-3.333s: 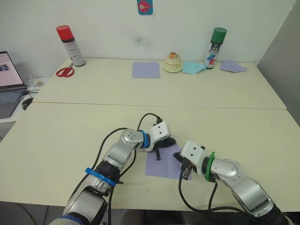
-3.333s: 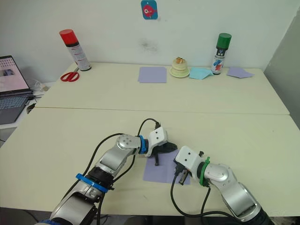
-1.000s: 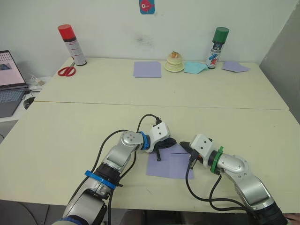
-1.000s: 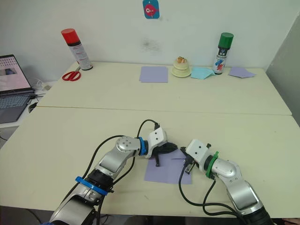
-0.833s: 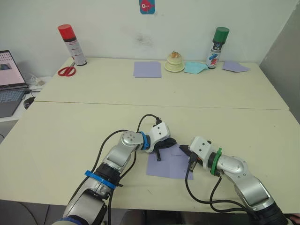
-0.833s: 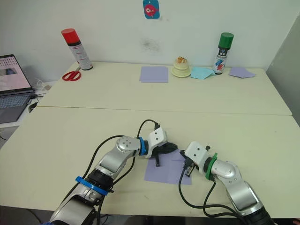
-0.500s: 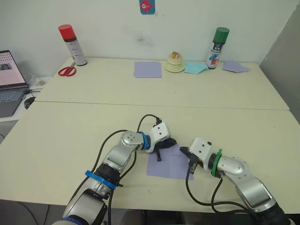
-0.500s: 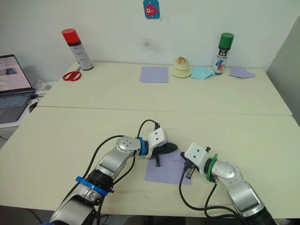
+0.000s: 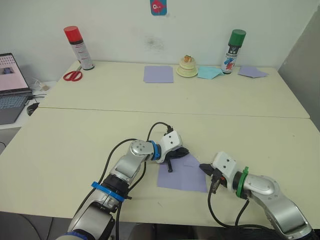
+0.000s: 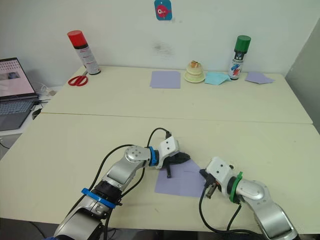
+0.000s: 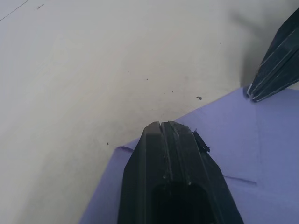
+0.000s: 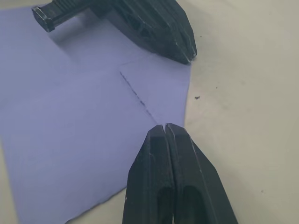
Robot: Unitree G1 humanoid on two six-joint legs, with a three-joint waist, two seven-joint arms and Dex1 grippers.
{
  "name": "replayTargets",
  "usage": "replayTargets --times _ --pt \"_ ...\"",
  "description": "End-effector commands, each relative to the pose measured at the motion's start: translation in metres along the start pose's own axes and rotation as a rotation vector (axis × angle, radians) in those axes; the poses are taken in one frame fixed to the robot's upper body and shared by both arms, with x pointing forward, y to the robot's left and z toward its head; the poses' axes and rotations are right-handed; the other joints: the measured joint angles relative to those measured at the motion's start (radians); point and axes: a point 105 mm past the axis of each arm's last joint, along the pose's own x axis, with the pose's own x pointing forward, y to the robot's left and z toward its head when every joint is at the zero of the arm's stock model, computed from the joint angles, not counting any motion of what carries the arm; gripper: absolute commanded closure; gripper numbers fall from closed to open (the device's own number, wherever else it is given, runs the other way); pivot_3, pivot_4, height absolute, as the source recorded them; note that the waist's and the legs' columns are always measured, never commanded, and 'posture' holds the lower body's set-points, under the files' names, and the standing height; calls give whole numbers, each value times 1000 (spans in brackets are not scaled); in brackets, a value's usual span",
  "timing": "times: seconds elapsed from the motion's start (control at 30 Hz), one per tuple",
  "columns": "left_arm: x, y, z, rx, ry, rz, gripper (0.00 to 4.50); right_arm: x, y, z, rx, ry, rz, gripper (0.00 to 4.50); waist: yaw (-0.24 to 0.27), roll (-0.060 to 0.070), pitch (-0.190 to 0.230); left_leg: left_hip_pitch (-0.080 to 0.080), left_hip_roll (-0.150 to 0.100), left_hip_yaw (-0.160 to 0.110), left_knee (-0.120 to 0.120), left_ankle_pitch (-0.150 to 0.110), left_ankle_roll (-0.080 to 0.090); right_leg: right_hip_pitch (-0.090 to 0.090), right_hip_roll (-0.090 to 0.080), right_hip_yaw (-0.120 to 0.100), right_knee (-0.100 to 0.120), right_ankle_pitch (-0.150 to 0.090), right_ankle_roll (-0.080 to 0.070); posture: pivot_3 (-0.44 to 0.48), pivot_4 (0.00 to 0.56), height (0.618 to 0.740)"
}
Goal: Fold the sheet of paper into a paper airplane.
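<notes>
The sheet of paper (image 9: pixel 181 176) lies flat on the near table, lavender, with a crease (image 12: pixel 138 95) across one far corner. My left gripper (image 9: pixel 184 151) is shut, its tip (image 11: pixel 161 125) pressed on the sheet's far edge. Shut as well, my right gripper (image 9: pixel 202 167) points left with its tip (image 12: pixel 166 127) at the sheet's right edge. In the left wrist view the right gripper's tip (image 11: pixel 261 84) touches the paper's border. No paper airplane shape is formed; the sheet has only its far right corner folded in.
On the back table lie another lavender sheet (image 9: pixel 158 74), a pale blue paper (image 9: pixel 207 73) and a folded lavender piece (image 9: pixel 252 71). A green-capped can (image 9: pixel 232 45), a cream object (image 9: pixel 187 66), a red-capped can (image 9: pixel 76 47), scissors (image 9: pixel 73 75) and a laptop (image 9: pixel 10 85) stand around.
My right gripper slid from the sheet's far right corner toward the near right, along the right edge. The left gripper has stayed on the far edge. The camera shifted slightly.
</notes>
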Motion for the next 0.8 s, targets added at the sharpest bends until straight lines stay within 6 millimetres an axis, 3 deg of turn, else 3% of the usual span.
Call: replayTargets --times 0.03,0.23,0.63,0.8 --pt "3 -11 -32 -52 112 -37 4500 -10 2 44 -13 -237 16 4481 0 1 1 0 0 0 0 0 0 0 0 0 0 0 0 0 150 740" --pt "4 -11 -30 -48 107 -38 4500 -6 3 52 -92 -235 67 4481 0 1 1 0 0 1 0 0 0 0 0 0 -1 0 0 0 150 740" --pt "5 -12 -28 -44 103 -40 4500 33 -3 29 -184 -85 65 4481 2 1 1 0 -1 0 0 0 0 0 0 0 -1 0 0 0 150 740" --pt "4 -11 -28 -44 103 -34 4500 40 0 16 -211 -18 89 4481 2 1 1 0 -1 0 0 0 0 0 0 0 0 0 0 0 150 740"
